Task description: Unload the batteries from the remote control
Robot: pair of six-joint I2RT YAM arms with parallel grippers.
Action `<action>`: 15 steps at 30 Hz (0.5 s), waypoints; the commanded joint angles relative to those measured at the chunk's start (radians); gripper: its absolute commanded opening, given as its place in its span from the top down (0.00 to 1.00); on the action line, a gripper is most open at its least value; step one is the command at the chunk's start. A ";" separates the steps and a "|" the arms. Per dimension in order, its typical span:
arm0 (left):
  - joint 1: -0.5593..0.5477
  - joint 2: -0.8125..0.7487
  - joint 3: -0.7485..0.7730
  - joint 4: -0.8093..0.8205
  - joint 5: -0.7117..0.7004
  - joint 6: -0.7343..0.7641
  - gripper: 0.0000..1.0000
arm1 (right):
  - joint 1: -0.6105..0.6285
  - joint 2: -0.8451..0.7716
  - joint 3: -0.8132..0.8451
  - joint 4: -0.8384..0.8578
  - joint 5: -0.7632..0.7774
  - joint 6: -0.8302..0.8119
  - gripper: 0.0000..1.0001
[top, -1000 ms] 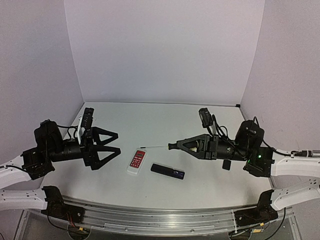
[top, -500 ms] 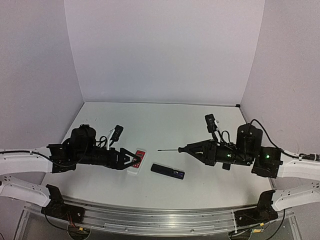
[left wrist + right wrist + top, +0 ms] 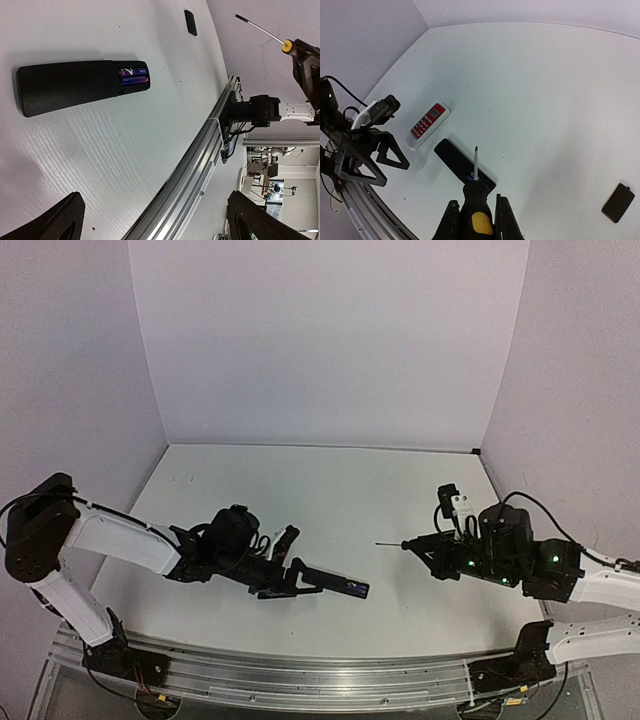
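Observation:
The slim black remote control (image 3: 65,87) lies flat with its back compartment uncovered, and two purple batteries (image 3: 134,80) sit inside it. It also shows in the top view (image 3: 338,586) and the right wrist view (image 3: 455,157). My left gripper (image 3: 298,578) is open wide and empty, low over the table beside the remote's left end (image 3: 155,210). My right gripper (image 3: 476,217) is shut on the yellow-and-black screwdriver (image 3: 476,197) and holds it in the air to the right of the remote (image 3: 425,545), tip pointing left.
The wider white remote with a red button panel (image 3: 427,122) lies left of the black one; my left arm hides it in the top view. A small black battery cover (image 3: 618,202) lies far right. The metal rail (image 3: 200,150) runs along the table's near edge.
My left arm has swung right and reached out low to the black remote, covering the white remote. My right arm has pulled back to the right with the screwdriver.

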 commanded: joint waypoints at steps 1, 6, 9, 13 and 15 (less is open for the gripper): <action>-0.010 0.149 0.125 0.027 -0.072 -0.023 0.00 | -0.003 -0.021 -0.016 -0.027 0.058 -0.003 1.00; -0.007 0.272 0.236 -0.050 -0.138 -0.013 0.00 | -0.002 -0.037 -0.020 -0.029 0.054 -0.011 1.00; 0.000 0.304 0.263 -0.078 -0.176 -0.003 0.00 | -0.003 -0.047 -0.026 -0.030 0.059 -0.012 1.00; 0.028 0.334 0.302 -0.115 -0.213 0.018 0.00 | -0.002 -0.053 -0.030 -0.030 0.054 -0.002 1.00; 0.048 0.355 0.334 -0.139 -0.218 0.039 0.00 | -0.003 -0.053 -0.033 -0.031 0.060 -0.002 1.00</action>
